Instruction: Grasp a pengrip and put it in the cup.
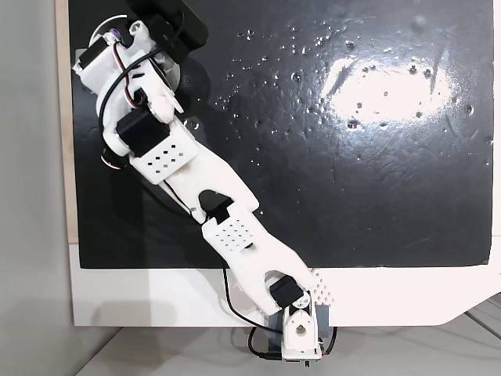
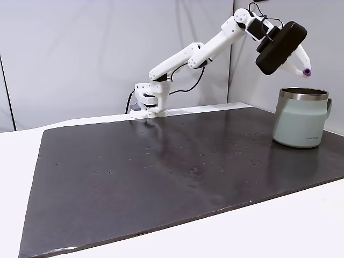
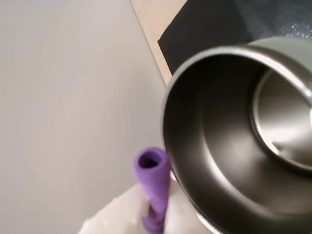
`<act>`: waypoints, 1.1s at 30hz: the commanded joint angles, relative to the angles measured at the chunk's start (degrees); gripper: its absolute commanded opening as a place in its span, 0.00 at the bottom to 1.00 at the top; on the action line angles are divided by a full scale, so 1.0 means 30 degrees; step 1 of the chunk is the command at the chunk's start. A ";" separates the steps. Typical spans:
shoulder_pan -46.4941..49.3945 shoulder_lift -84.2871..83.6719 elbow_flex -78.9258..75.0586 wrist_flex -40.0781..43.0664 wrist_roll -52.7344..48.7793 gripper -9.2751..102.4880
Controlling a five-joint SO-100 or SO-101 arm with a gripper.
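Note:
The cup (image 2: 301, 118), sage-green with a steel rim and a handle on its right, stands on the black mat at the right of a fixed view. My gripper (image 2: 304, 69) hangs just above its rim, shut on the light-purple pengrip (image 2: 307, 71), whose end pokes out past the fingertips. From above, the gripper (image 1: 117, 37) and pengrip (image 1: 116, 34) sit at the top left, with the arm covering most of the cup there. In the wrist view the pengrip (image 3: 152, 180) stands between the white fingers (image 3: 117, 214), just left of the cup's (image 3: 234, 141) shiny rim.
The black mat (image 2: 161, 172) covers most of the white table and carries small specks and glare. The arm's base (image 2: 146, 102) stands at the mat's far edge. A grey wall is behind. The cup is close to the mat's corner and edge.

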 commanded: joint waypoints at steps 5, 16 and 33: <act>0.0264 -0.0146 -0.0996 -0.1113 0.0293 0.08; 0.0791 -0.0146 -0.0996 -0.0703 0.0205 0.22; 0.0967 0.0176 -0.0996 -0.0557 0.0117 0.35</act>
